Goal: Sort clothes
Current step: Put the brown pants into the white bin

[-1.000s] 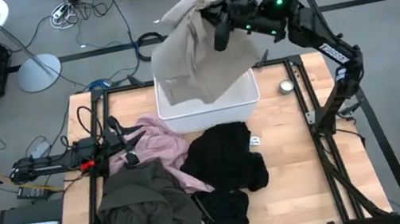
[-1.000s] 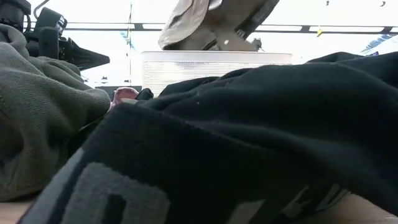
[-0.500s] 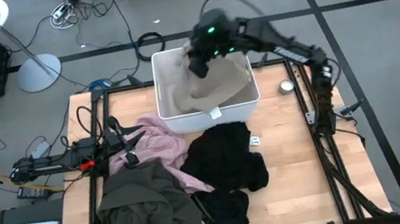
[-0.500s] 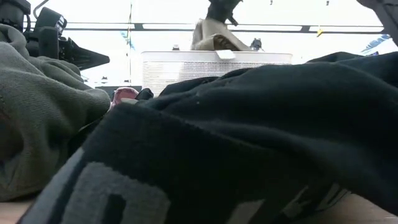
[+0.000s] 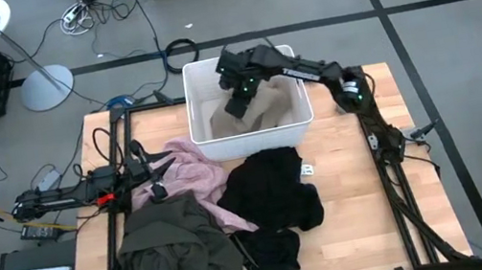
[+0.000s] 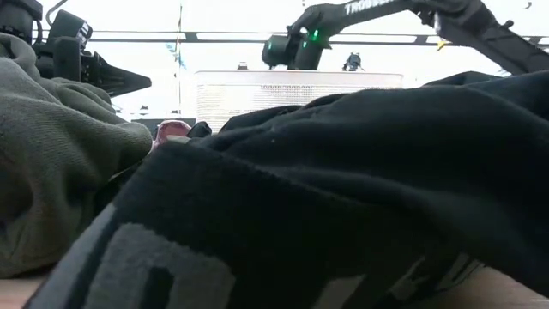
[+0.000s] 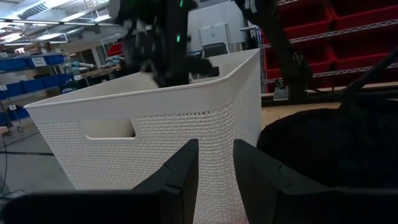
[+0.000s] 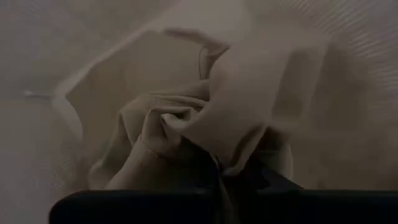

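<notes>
A: Nearest the front edge of the worktop [image 5: 362, 222], what lies there?

B: The olive-green garment [image 5: 172, 252], heaped and bulky, and beside it a small black garment [image 5: 270, 254]. Just behind sits the larger black garment [image 5: 274, 193], with the pink garment [image 5: 191, 177] spread between the olive heap and the bin. All soft and limp; I judge they will sag and trail when lifted, so a pinch on a raised fold near the middle of a heap should serve better than an edge.

A: And the left claw [image 5: 143, 175]?

B: It is held still well above the worktop's left side, just beside the pink cloth. In its wrist view the fingers [image 7: 177, 174] stand a little apart with nothing between them, facing the wall of the white bin [image 7: 168, 137].

A: Farther back?

B: The bin stands at the far edge, and the beige garment [image 5: 262, 112] lies crumpled inside it. The right claw [image 5: 235, 87] is down in the bin over that cloth. Its wrist view shows beige folds [image 8: 205, 124] right up against it, but whether it pinches them or has spread I cannot tell.

A: Anything in the way?

B: The bin's rim, for that arm's lift out. The overlapping pink and olive cloth may drag together.
</notes>
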You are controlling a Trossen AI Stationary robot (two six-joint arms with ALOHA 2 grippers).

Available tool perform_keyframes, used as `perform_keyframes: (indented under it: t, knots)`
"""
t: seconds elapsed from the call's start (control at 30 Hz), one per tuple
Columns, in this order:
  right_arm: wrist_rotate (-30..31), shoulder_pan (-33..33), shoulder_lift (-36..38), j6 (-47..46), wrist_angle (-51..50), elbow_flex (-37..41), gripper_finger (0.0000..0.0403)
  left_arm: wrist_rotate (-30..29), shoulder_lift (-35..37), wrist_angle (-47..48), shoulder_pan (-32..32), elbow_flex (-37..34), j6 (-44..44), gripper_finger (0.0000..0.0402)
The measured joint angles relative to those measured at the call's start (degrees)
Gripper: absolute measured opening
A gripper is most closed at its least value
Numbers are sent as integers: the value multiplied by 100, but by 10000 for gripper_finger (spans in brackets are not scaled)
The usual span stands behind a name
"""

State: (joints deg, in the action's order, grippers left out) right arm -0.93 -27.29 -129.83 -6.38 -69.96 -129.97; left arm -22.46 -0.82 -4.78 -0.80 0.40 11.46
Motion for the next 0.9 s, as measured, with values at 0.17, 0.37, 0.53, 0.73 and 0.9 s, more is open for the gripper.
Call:
perform_keyframes:
  t: [0.17, 0.37, 0.53, 0.73, 0.9]
  knots:
    - [-324, -85, -495, -161, -23, 0, 15, 0, 0, 0, 0, -2, 0, 105]
    - [-335, -92, -927, -163, -51, -2, 18, 1, 0, 1, 1, -2, -1, 105]
    - [-333, -92, -1122, -141, -42, -3, 28, 0, 0, 0, 2, 0, 0, 105]
    - [-343, -92, -1158, -109, -8, -4, 69, 2, 0, 0, 1, 0, 0, 105]
    - [-386, -94, -1102, -104, -168, -20, 107, 2, -2, 1, 1, -1, -1, 105]
